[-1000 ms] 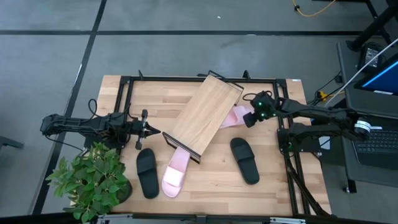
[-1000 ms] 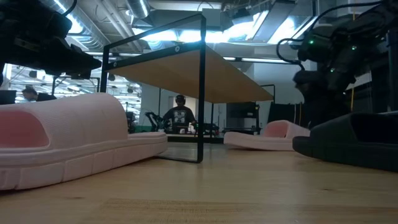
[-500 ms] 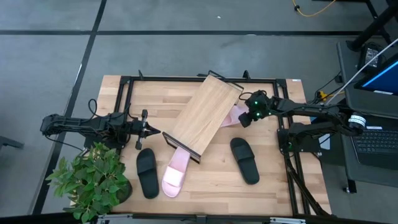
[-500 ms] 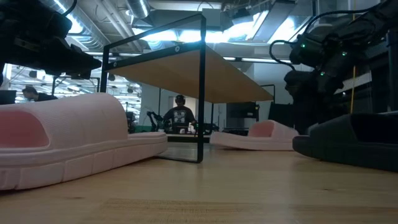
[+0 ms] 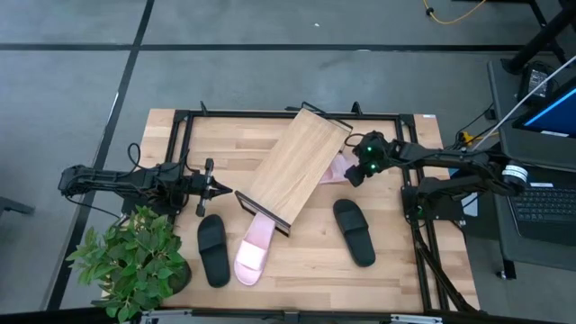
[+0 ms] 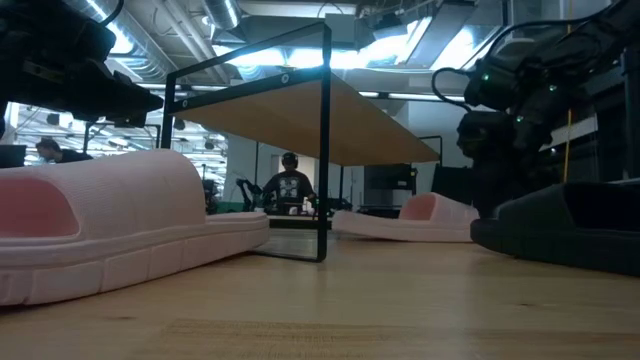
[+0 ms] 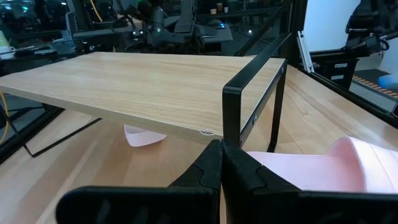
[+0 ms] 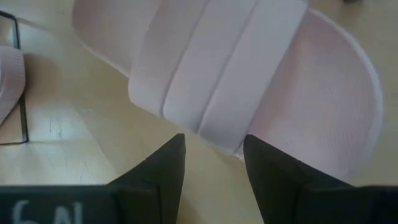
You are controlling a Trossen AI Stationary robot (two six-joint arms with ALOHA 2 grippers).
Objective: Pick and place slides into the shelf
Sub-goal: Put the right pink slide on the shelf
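Nearest the front edge of the table [image 5: 306, 270]: a black slide [image 5: 212, 250] and a pink slide [image 5: 253, 247] side by side, left of centre, and a second black slide [image 5: 354, 230] to the right, all flat on the wood. None is on the shelf [image 5: 297, 166], which sits diagonally mid-table and bare.

Left gripper [image 5: 222, 191] waits just beside the shelf's low corner, fingers pressed together, holding nothing.

Farther back, right gripper [image 8: 211, 158] hovers over the second pink slide [image 8: 249, 74], which lies against the shelf's right side, partly under it. Fingers are spread and empty, astride the strap's near edge.

Step, by my read: reaching for the first pick. Next move calls for lowering, closing on the strap, then lifting clear of the shelf frame.
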